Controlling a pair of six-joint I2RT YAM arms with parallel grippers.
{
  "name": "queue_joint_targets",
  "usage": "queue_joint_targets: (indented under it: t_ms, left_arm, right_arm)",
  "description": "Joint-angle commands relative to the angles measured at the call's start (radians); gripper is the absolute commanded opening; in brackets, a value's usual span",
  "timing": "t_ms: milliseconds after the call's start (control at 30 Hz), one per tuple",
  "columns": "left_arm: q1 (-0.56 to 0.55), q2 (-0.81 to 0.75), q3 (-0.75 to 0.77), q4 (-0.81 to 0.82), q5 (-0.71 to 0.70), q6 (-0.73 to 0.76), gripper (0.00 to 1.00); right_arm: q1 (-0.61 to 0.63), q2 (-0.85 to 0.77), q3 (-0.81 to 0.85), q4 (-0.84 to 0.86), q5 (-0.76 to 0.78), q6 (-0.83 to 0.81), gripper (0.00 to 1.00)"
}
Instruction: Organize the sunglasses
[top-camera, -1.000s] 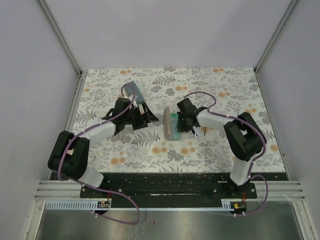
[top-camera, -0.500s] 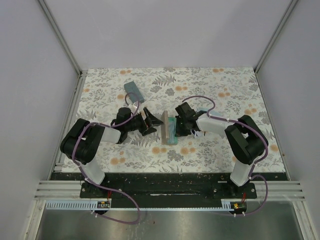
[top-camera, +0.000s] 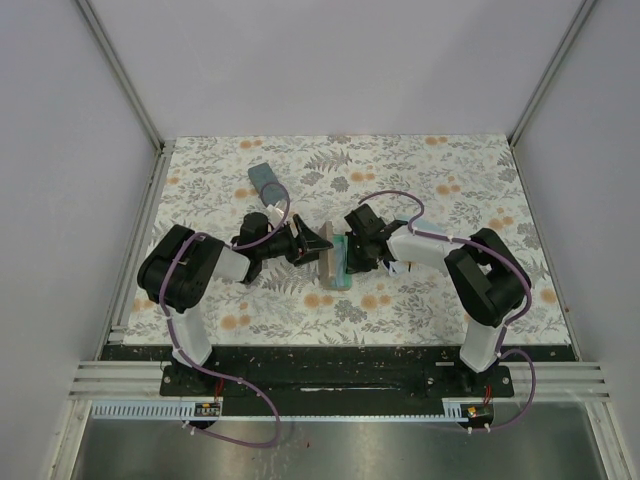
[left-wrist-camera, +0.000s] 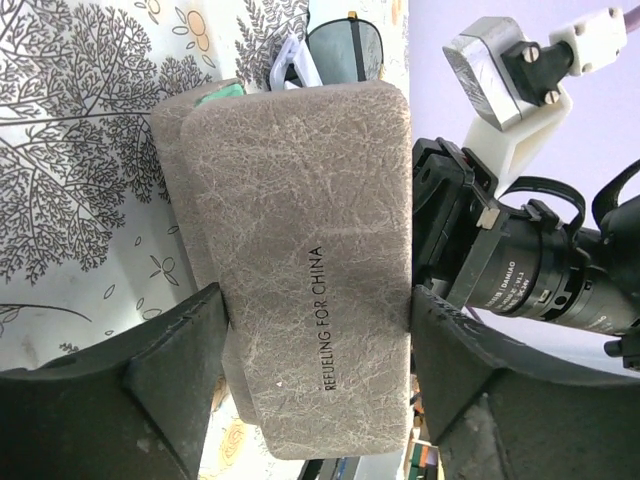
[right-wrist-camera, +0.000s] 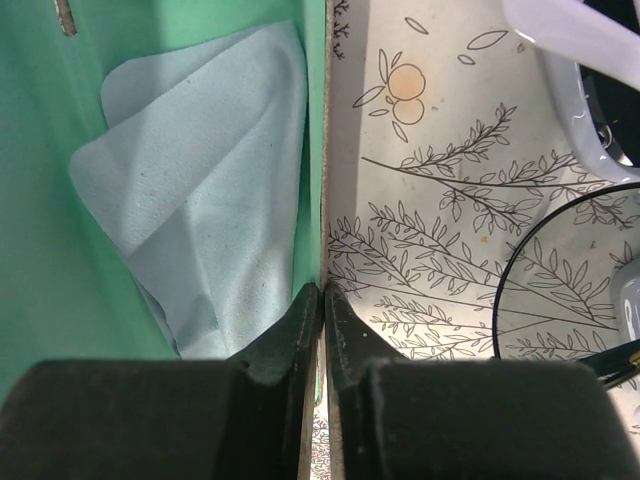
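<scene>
The tan case (top-camera: 327, 256) lies open at mid-table, its lid (left-wrist-camera: 310, 230) standing on edge and its green-lined tray (right-wrist-camera: 40, 200) beside it. My left gripper (top-camera: 318, 245) straddles the lid, and both fingers (left-wrist-camera: 170, 360) touch its long edges. My right gripper (top-camera: 352, 252) is shut on the tray's thin side wall (right-wrist-camera: 323, 150). A light blue cloth (right-wrist-camera: 190, 190) lies inside the tray. The sunglasses (right-wrist-camera: 570, 290) rest on the table just right of the case. One dark lens of the sunglasses (left-wrist-camera: 345, 45) peeks past the lid in the left wrist view.
A slate-blue case (top-camera: 265, 178) lies at the back left of the floral tablecloth (top-camera: 450, 180). Metal corner posts and pale walls bound the table. The right arm's wrist housing (left-wrist-camera: 520, 270) sits close behind the lid.
My left arm swung right, away from the slate-blue case, up to the tan lid, and its jaws narrowed onto the lid. My right gripper drifted slightly left, still pinching the wall.
</scene>
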Motion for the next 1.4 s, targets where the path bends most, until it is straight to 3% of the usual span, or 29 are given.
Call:
queue_joint_targets:
  t_ms: [0,133,467,567,667,867,1000,1067,1167,1367]
  left_arm:
    - [-0.005,0.006,0.037,0.017,0.018,0.026,0.63]
    - [-0.005,0.007,0.044,-0.018,0.024,0.045,0.49]
    - [-0.003,-0.006,0.014,-0.023,0.039,0.06,0.42]
    - [-0.003,-0.017,0.007,-0.035,0.042,0.074,0.42]
    - [-0.003,-0.031,0.004,-0.054,0.05,0.086,0.42]
    - [-0.003,-0.069,0.02,-0.162,0.035,0.153,0.42]
    - [-0.001,-0.094,0.033,-0.225,0.03,0.187,0.42]
    - [-0.003,-0.105,0.043,-0.253,0.022,0.204,0.42]
    - [-0.001,-0.12,0.055,-0.297,0.018,0.226,0.42]
    - [-0.003,-0.131,0.06,-0.321,0.022,0.232,0.42]
  right_arm:
    - [0.02,0.004,0.04,-0.013,0.0,0.017,0.01]
    - [0.02,-0.022,0.047,-0.036,0.016,0.014,0.33]
    - [0.003,-0.163,0.136,-0.202,0.193,0.008,0.66]
    - [-0.024,-0.185,0.149,-0.251,0.267,0.008,0.86]
    - [-0.087,-0.223,0.121,-0.26,0.261,0.017,0.87]
    - [-0.148,-0.306,0.015,-0.237,0.31,-0.034,0.66]
    - [-0.171,-0.307,-0.017,-0.231,0.321,-0.064,0.59]
    - [-0.175,-0.298,-0.025,-0.225,0.309,-0.064,0.59]
    - [-0.179,-0.272,-0.02,-0.193,0.249,-0.052,0.74]
    - [-0.179,-0.223,0.038,-0.133,0.227,-0.003,0.74]
